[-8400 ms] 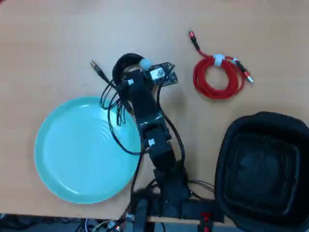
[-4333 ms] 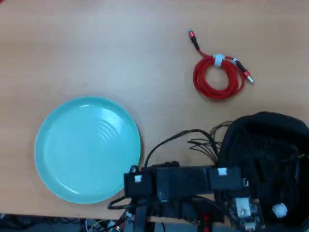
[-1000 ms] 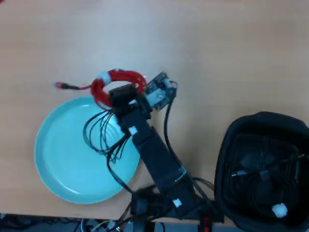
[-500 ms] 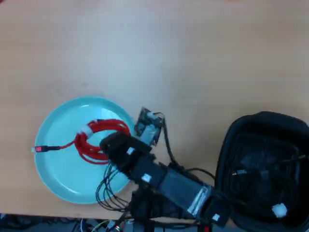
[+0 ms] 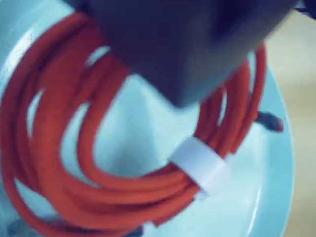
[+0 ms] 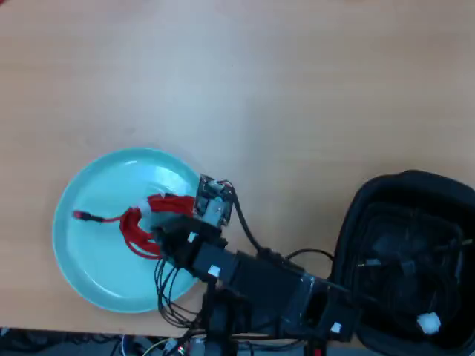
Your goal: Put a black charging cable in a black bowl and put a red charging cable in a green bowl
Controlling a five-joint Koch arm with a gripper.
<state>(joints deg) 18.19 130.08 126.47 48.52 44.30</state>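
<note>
The red charging cable [image 6: 139,224] hangs bunched low over the middle of the green bowl [image 6: 96,256], one plug pointing left. My gripper [image 6: 165,227] reaches over the bowl's right part and is shut on the cable's right side. In the wrist view the red charging cable [image 5: 98,195] fills the picture, its white tie [image 5: 200,165] at lower right. A blurred dark jaw of the gripper [image 5: 180,91] covers the coil's top, and the green bowl [image 5: 143,131] lies right behind. The black charging cable [image 6: 401,271] lies inside the black bowl [image 6: 349,222] at the right.
The arm's base and loose black wires [image 6: 245,297] sit at the table's near edge between the two bowls. A small circuit board [image 6: 214,202] rides on the wrist above the green bowl's right rim. Bare wooden table [image 6: 297,89] spans the far half.
The gripper drew back and down toward the base with the red cable, which now sits lower and more bunched in the green bowl; its loose plug shifted right.
</note>
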